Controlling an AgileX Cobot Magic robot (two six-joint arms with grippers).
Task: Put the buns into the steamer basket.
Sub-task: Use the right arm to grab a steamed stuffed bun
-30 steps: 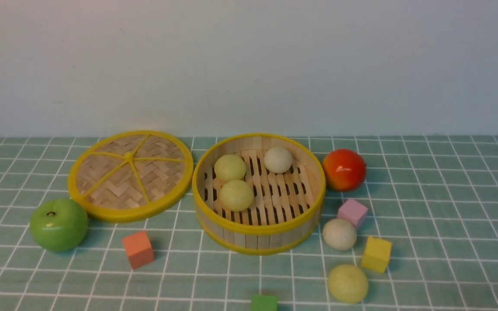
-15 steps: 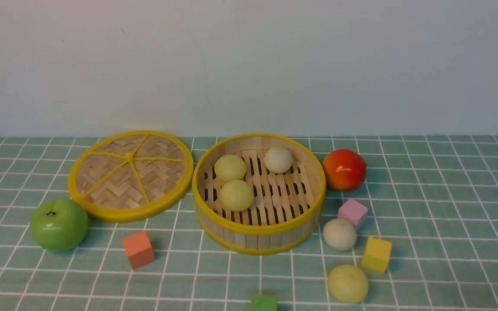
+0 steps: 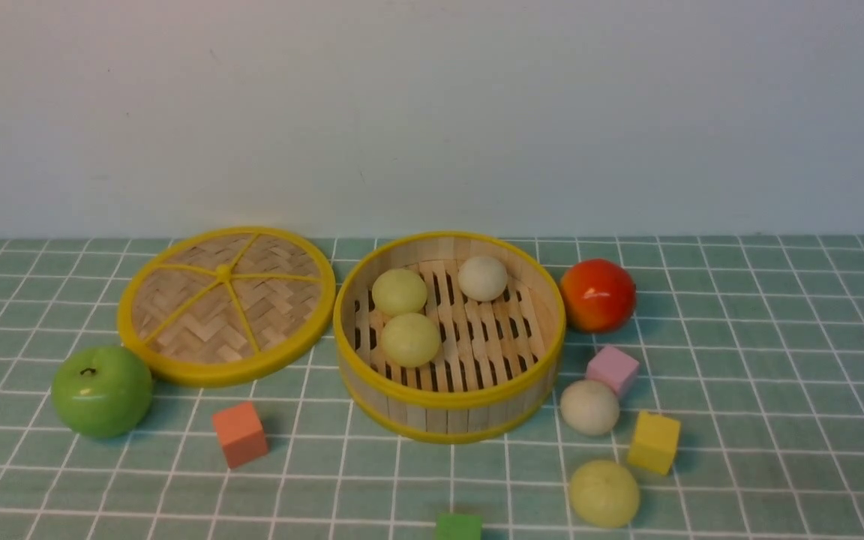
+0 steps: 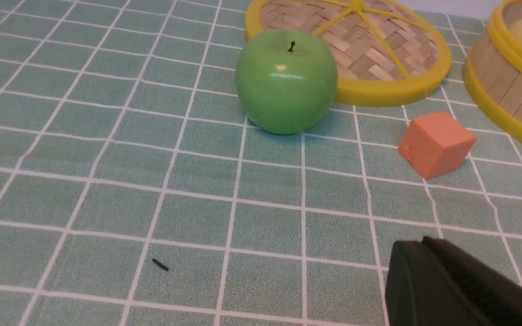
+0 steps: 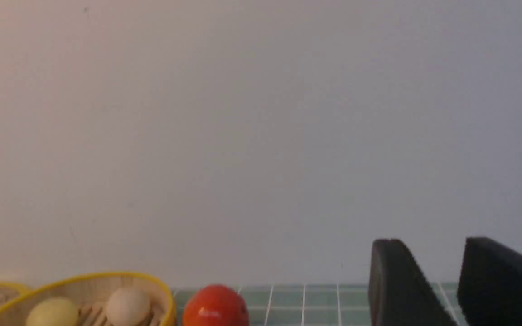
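1. Farthest left, the left gripper (image 4: 424, 242) hangs low over the green-and-white checked cloth surface (image 3: 777, 337). It tilts down and forward, and its black jaws are pressed together with nothing between them.
2. Ahead of it, a glossy green apple (image 3: 102, 390) sits just in front of the near-left edge of a flat, round woven bamboo lid (image 3: 226, 304) with a yellow rim.
3. Next, a matte orange cube (image 3: 239, 433) lies alone on the surface, nearer the camera than the lid.
4. At the centre, the round bamboo steamer basket (image 3: 443, 418) with yellow rims stands upright just right of the lid; whether the two touch cannot be told.
   - On the left of its slatted floor lies a pale yellow-green bun (image 3: 399, 291).
   - A second pale yellow-green bun (image 3: 409, 339) lies close in front of the first.
   - An off-white bun (image 3: 482, 277) rests toward the back.
5. Below the basket, a small green cube (image 3: 458, 526) is cut off by the frame edge.
6. Right of the basket, all on the surface outside it:
   - a glossy red-orange apple (image 3: 597, 295) near the back-right wall;
   - a pink cube (image 3: 611, 369);
   - a second off-white bun (image 3: 589, 406) just beside the pink cube;
   - a yellow cube (image 3: 653, 441);
   - a third pale yellow-green bun (image 3: 604, 493), nearest the camera.
7. Farthest right, the right gripper (image 5: 435, 242) points nearly level toward the pale wall, its jaws spread and holding nothing.
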